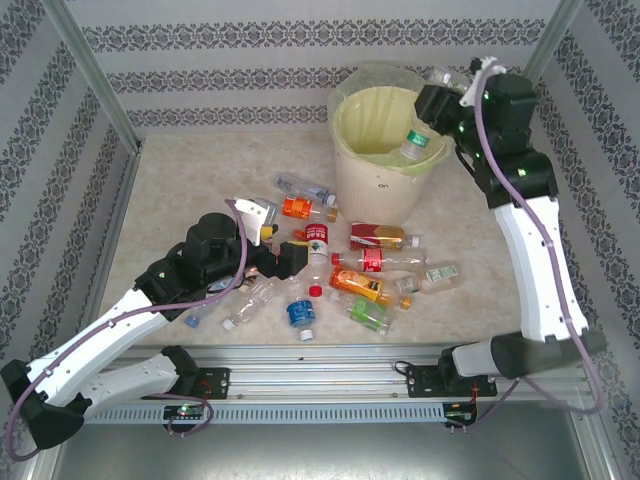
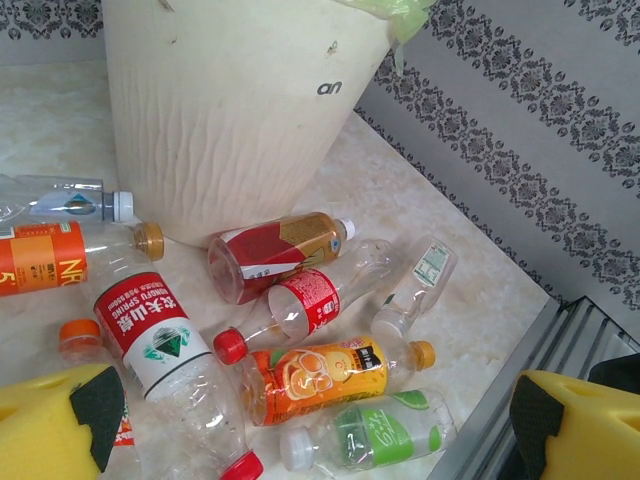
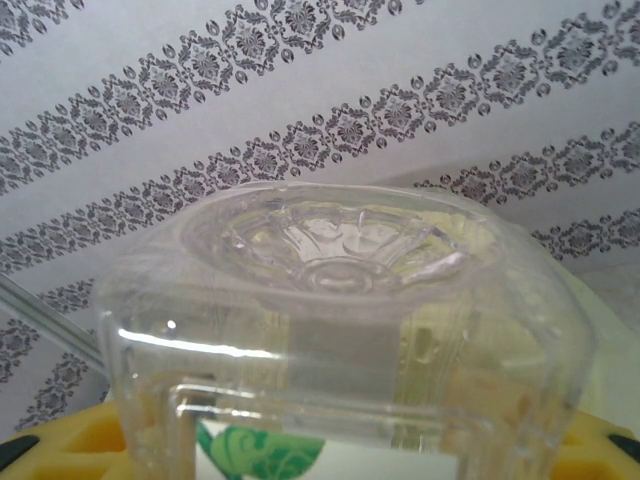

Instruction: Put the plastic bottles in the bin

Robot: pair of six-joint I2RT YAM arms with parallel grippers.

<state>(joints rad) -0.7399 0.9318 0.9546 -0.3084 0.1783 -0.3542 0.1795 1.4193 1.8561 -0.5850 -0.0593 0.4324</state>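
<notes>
Plastic bottles (image 1: 370, 262): most lie scattered on the worktop (image 1: 180, 190) beside the bin (image 1: 375, 185); one green-labelled bottle (image 1: 418, 143), clamped in the right claw (image 1: 438, 108), hangs above the bin's mouth. Left claw (image 2: 318, 415) spread wide over the pile. Probably light, thin-walled, slippery, crushable; grasp mid-body.

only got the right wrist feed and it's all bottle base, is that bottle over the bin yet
Observer: Yes, the top view shows the right gripper holding a green-labelled bottle above the opening of the bin, cap end pointing into it.
Operator: and the left arm
Observer: The left gripper is open, well above the loose bottles in front of the bin.
Operator: nearest one to it
Observer: A red-and-white labelled bottle lies well below its fingertips.
</notes>
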